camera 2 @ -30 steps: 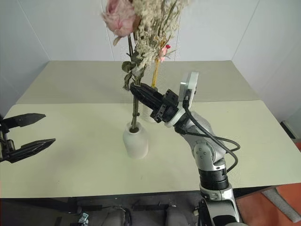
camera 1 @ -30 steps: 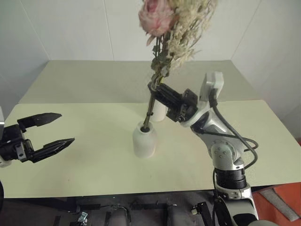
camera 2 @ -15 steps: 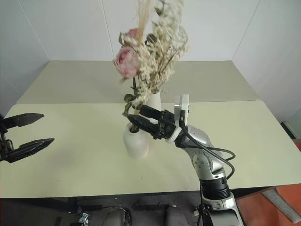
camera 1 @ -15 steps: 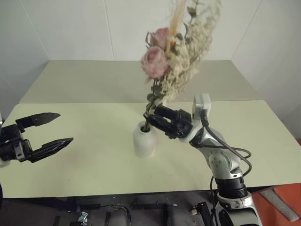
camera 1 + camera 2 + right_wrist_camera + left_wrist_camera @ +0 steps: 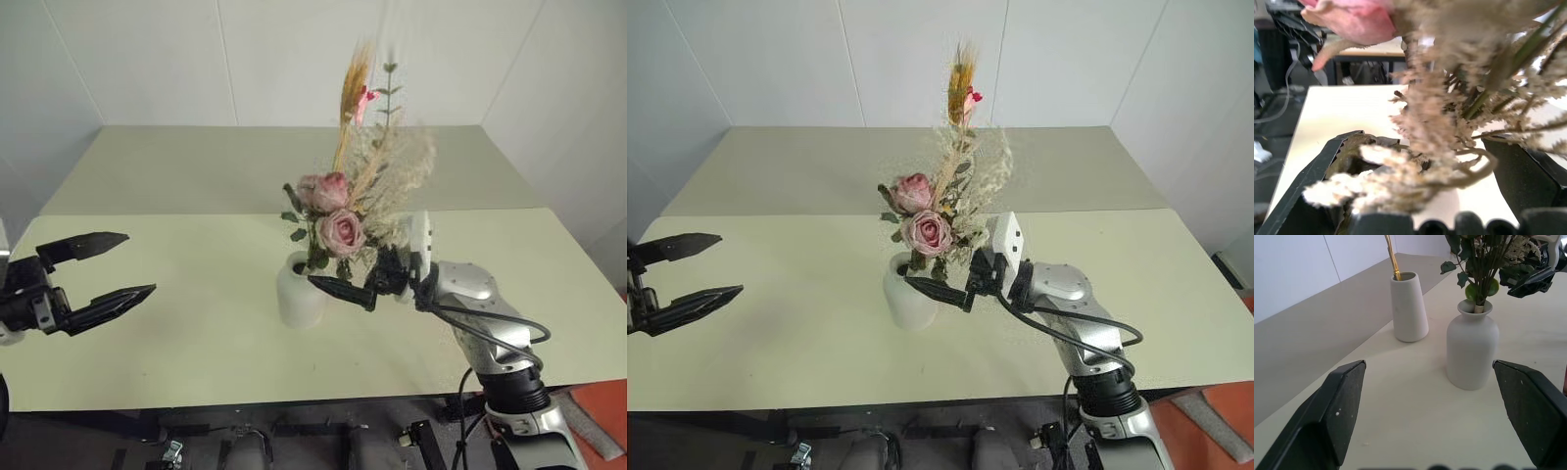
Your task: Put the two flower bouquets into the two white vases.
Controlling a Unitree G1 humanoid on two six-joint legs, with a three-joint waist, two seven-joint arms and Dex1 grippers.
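Left eye view before us: pale table (image 5: 176, 186), white walls (image 5: 147, 59) (both grippers (image 5: 93, 274) (image 5: 348, 289) spread, grasping nothing).

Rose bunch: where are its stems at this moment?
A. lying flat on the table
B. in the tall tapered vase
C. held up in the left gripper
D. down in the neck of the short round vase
D: the rose bunch has its stems running into the neck of the short round vase, while the tall tapered vase holds the golden spray.

Pale green table (image 5: 176, 323) w/ seam, white wall (image 5: 147, 59) behind.
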